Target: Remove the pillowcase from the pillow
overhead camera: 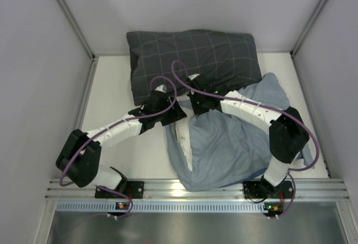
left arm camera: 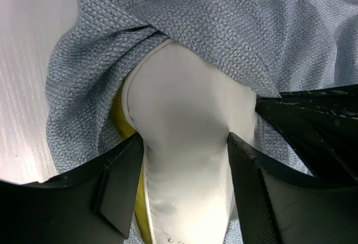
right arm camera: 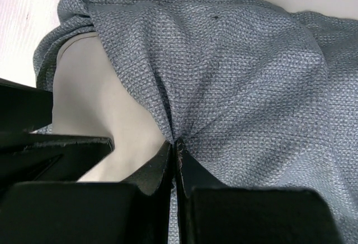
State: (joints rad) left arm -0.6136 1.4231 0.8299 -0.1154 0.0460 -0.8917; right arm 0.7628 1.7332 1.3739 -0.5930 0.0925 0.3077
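pillowcase [overhead camera: 235,137]: seen from above, crumpled at the near middle of the table [overhead camera: 112,143], between the arms, touching the grey pillow [overhead camera: 190,54] behind it.
left gripper [left arm camera: 184,168]: on its own camera, closing on the pillow [left arm camera: 184,104] corner poking from the case mouth.
right gripper [right arm camera: 174,151]: on its own camera, pinched tight on a pillowcase fold.
pull: probably best to hold the pillow fast and draw the cloth off steadily.
inside the case: most of the pillow, apparently.

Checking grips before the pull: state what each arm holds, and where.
The left gripper has its jaws still closing on the pillow at its bare white corner. The right gripper has its jaws shut on a pinched fold of the pillowcase.
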